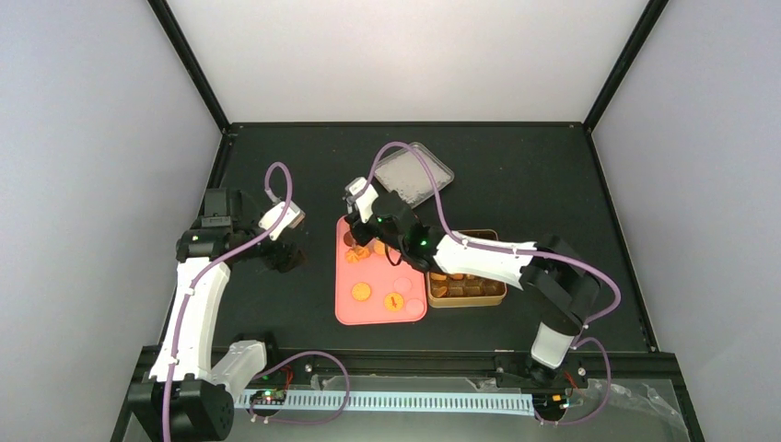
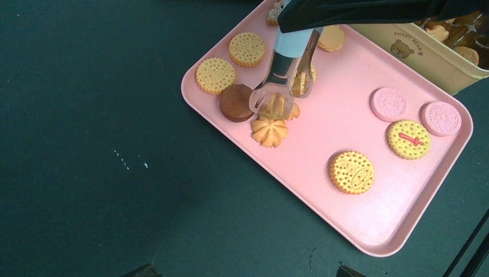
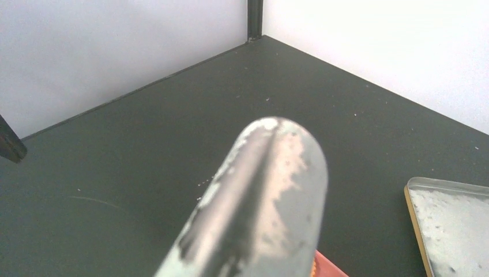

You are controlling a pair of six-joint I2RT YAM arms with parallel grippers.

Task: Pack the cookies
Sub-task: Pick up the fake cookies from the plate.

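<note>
Cookies lie on a pink tray (image 2: pixel 340 109): yellow rounds (image 2: pixel 215 75) (image 2: pixel 352 172), a dark brown one (image 2: pixel 234 104), a flower-shaped one (image 2: pixel 269 132), two pale pink ones (image 2: pixel 388 104) and one with a red mark (image 2: pixel 409 139). My right gripper (image 1: pixel 379 224) is shut on metal tongs (image 2: pixel 282 75), whose tips sit over an orange cookie beside the brown one. The right wrist view shows the tongs' handle end (image 3: pixel 262 196). My left gripper (image 2: pixel 242 271) stands open over the dark table, left of the tray (image 1: pixel 368 315).
A golden tin (image 2: pixel 415 49) (image 1: pixel 468 296) holding several cookies stands against the tray's right side. Its lid (image 1: pixel 414 173) (image 3: pixel 455 225) lies behind the tray. Black frame posts and pale walls ring the table.
</note>
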